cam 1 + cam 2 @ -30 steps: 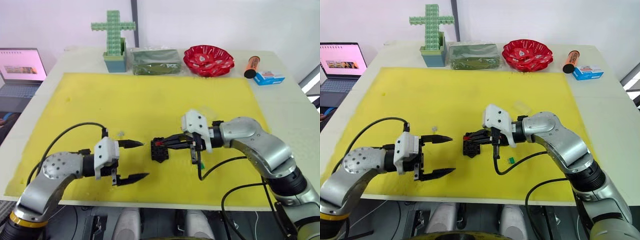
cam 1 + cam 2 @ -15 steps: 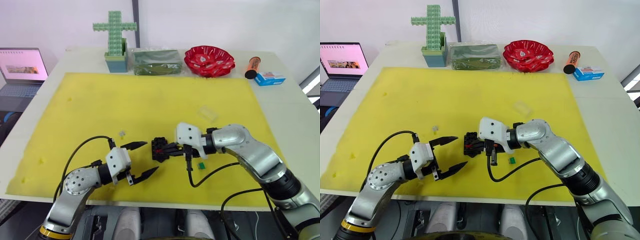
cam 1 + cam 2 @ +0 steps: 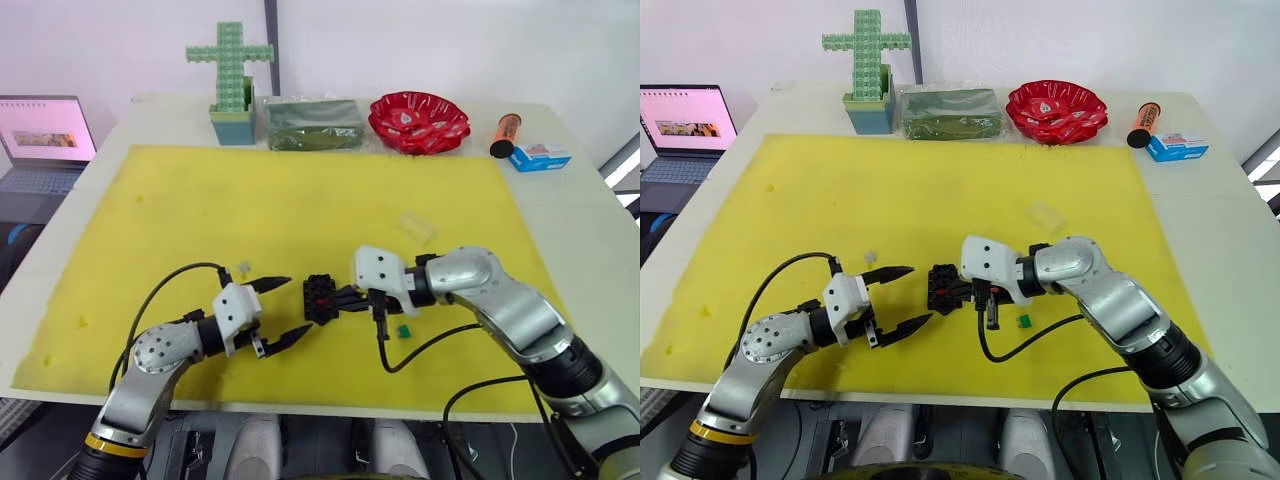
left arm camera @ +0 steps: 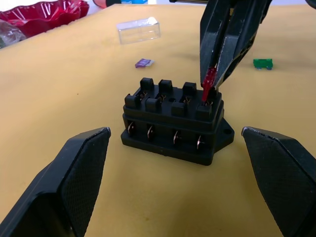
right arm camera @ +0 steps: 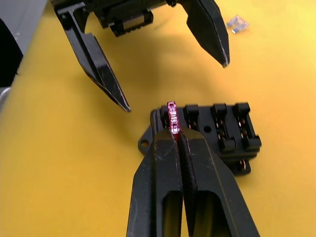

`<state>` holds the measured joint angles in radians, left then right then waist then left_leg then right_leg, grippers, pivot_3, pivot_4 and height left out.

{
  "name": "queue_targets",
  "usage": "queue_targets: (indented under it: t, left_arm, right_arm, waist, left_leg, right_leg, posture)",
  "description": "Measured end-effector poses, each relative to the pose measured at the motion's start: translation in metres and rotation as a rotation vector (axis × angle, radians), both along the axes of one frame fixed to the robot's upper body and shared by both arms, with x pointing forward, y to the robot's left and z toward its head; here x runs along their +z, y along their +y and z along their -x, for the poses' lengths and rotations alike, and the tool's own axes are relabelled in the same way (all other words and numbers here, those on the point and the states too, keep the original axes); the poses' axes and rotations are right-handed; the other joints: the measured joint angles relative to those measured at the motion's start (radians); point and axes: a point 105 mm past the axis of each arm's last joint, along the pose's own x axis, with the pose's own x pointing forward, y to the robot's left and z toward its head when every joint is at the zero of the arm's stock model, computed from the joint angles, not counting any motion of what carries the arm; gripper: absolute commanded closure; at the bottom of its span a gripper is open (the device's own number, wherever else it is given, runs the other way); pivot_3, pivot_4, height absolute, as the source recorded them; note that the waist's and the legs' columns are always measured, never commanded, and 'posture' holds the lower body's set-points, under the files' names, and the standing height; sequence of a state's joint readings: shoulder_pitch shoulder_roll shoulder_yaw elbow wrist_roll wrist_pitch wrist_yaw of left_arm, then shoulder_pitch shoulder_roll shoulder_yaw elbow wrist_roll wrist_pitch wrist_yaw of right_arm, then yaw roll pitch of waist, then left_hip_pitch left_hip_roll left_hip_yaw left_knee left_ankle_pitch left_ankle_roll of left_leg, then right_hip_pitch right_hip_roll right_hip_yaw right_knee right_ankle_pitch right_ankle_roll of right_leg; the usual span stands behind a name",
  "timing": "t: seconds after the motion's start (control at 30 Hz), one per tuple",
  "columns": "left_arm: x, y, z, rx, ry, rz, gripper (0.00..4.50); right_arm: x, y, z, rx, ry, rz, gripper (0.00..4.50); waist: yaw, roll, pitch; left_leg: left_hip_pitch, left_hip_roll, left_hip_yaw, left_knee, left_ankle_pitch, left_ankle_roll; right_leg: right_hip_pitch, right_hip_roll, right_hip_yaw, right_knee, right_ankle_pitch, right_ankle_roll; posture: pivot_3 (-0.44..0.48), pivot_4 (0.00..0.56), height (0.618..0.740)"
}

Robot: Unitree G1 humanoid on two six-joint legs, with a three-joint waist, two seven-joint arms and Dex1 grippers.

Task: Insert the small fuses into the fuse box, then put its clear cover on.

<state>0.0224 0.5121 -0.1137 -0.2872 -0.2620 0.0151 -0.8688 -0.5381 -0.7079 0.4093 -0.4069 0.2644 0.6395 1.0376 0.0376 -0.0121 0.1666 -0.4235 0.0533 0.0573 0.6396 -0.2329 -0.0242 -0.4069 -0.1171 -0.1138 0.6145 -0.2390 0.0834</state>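
Note:
The black fuse box sits on the yellow mat near its front middle. My right gripper is shut on a red fuse, which it holds at the top of an end slot of the box. My left gripper is open, its fingers spread just short of the box on its left, without touching it. A green fuse lies beside my right wrist. Left of the box lies a grey fuse, and a purple fuse lies beyond it. The clear cover lies farther back on the mat.
Along the table's back edge stand a green cross of blocks, a wrapped green package, a red bowl, an orange cylinder and a blue box. A laptop sits off the table's left side.
My left gripper has moved in toward the fuse box and is now just short of it on the left. My right gripper has brought the red fuse onto the box's end slot.

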Motion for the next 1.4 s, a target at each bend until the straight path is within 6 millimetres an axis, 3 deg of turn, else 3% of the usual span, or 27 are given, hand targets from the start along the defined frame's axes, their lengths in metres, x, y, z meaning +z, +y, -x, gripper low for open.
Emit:
queue_targets:
  t: [0.67,1.0,1.4]
  left_arm:
    - [0.002,-0.009,0.001,-0.042,-0.027,-0.001,0.02]
    - [0.019,-0.020,0.001,-0.065,-0.071,0.001,0.02]
    - [0.021,-0.024,0.001,-0.053,-0.046,-0.008,0.02]
  right_arm:
    - [-0.001,0.000,-0.003,0.019,-0.018,0.025,4.50]
    - [-0.001,0.000,-0.001,0.034,-0.017,0.035,4.50]
    - [-0.002,0.000,-0.002,0.028,-0.016,0.038,4.50]
  waist:
    - [0.000,0.000,0.000]
    - [0.000,0.000,0.000]
    - [0.000,0.000,0.000]
  left_leg:
    - [0.000,0.000,0.000,0.001,0.000,0.000]
    - [0.000,0.000,0.000,0.003,0.000,0.001]
    - [0.000,0.000,-0.001,0.004,-0.001,0.001]
  right_leg:
    - [0.000,0.000,0.000,0.001,0.000,0.000]
    - [0.001,0.000,0.000,0.001,0.000,0.000]
    - [0.002,0.000,0.000,0.001,0.000,0.000]
  posture:
    - [0.000,0.150,0.740]
    - [0.000,0.150,0.740]
    - [0.000,0.150,0.740]
